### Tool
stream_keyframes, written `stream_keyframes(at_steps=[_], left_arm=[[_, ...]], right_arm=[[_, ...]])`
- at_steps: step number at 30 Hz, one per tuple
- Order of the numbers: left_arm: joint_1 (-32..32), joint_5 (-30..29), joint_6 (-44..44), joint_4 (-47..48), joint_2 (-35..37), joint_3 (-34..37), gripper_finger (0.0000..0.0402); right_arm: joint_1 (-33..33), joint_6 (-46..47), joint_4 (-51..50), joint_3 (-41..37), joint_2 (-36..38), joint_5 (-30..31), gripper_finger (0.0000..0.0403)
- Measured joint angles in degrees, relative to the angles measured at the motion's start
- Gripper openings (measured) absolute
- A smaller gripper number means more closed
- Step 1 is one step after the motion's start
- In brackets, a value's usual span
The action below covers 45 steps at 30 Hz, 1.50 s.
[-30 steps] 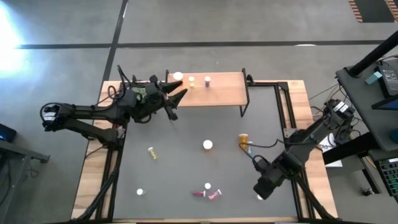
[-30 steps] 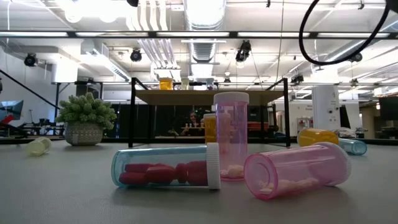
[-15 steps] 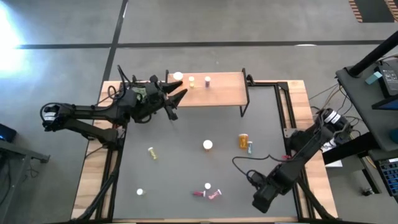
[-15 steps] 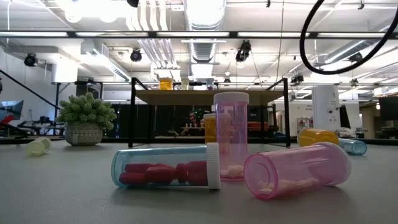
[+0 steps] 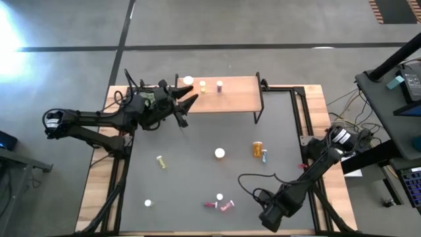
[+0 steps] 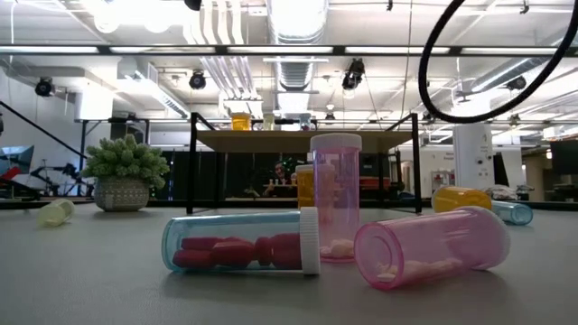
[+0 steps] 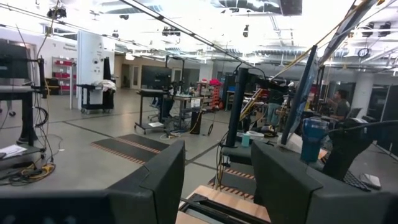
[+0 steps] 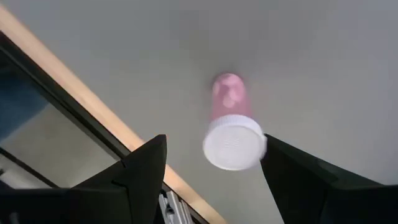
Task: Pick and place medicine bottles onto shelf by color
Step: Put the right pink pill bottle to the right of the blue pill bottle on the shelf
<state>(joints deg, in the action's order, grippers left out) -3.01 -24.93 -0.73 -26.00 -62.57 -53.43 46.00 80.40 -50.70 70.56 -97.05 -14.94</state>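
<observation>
one pink bottle (image 8: 231,127) stands capped between the right gripper's (image 8: 211,180) open fingers, at the table's near edge, far from the shelf (image 5: 227,94). best to centre, drop lower, then close below the cap. left gripper (image 7: 214,180), open, waits by the shelf.

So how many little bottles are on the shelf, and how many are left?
Three bottles stand on the shelf. The right tool, open, hovers over a pink bottle near the table's front edge. The left tool waits open beside the shelf, holding nothing. About ten bottles remain on the table.
</observation>
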Motion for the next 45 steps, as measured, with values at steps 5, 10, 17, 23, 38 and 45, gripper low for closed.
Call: stream_keyframes(at_steps=[5, 10, 17, 23, 38, 45], left_arm=[[0.0, 0.0, 0.0, 0.0, 0.0, 0.0, 0.0169], [0.0, 0.0, -0.1, 0.0, 0.0, 0.0, 0.0169], [0.0, 0.0, -0.2, 0.0, 0.0, 0.1, 0.0169], [0.0, 0.0, -0.2, 0.0, 0.0, 0.1, 0.0169], [0.0, 0.0, -0.1, 0.0, 0.0, 0.1, 0.0169], [0.0, 0.0, 0.0, 0.0, 0.0, 0.1, 0.0169]], right_arm=[[0.0, -0.5, -0.1, 0.9, -1.6, 0.0, 0.0242], [0.0, 1.2, -3.1, 0.9, -0.8, 1.7, 0.0242], [-0.3, 2.4, -6.0, 0.6, 1.1, 3.1, 0.0229], [-0.3, 1.4, -5.6, 0.5, 0.5, 3.1, 0.0211], [-0.3, -0.1, -3.7, 0.4, 0.1, 4.7, 0.0156], [-1.0, -1.4, -3.5, 0.4, 0.1, 4.6, 0.0114]])
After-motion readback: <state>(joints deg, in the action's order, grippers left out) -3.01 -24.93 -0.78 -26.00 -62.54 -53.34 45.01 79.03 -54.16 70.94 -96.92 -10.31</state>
